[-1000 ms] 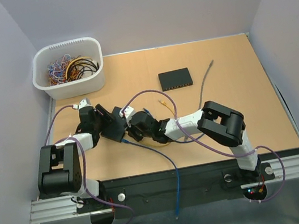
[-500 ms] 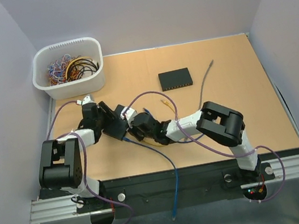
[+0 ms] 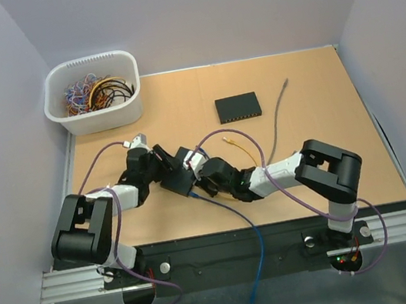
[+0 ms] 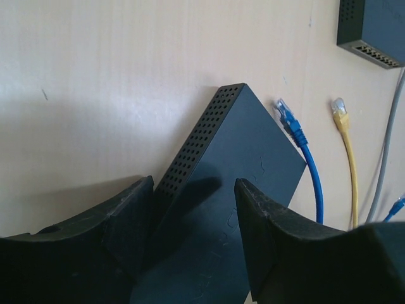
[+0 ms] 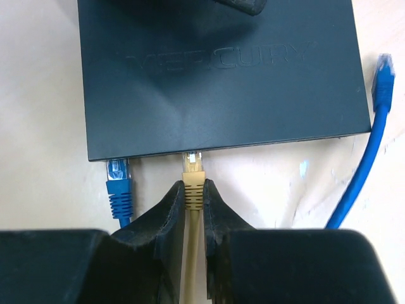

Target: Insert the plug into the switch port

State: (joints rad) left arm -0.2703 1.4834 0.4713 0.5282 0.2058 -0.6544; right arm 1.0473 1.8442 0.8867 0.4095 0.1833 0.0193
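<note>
A dark switch (image 3: 179,181) lies on the table between my two grippers. My left gripper (image 3: 164,168) is open at its back edge; in the left wrist view its fingers (image 4: 130,218) straddle the switch (image 4: 240,152). My right gripper (image 5: 193,185) is shut on a beige plug (image 5: 193,166) whose clear tip sits at the mouth of a port on the switch's front edge (image 5: 221,82). A blue plug (image 5: 118,183) sits in the port to its left. In the top view the right gripper (image 3: 201,174) is right against the switch.
A second switch (image 3: 238,107) lies further back, with a grey cable (image 3: 279,116) to its right. A yellow cable (image 3: 237,148) and a loose blue cable (image 5: 373,126) lie beside the first switch. A white bin of cables (image 3: 92,92) stands at the back left.
Both grippers and the switch have shifted right and slightly toward the near edge. The right arm's elbow has swung right and the blue cable trails with the switch.
</note>
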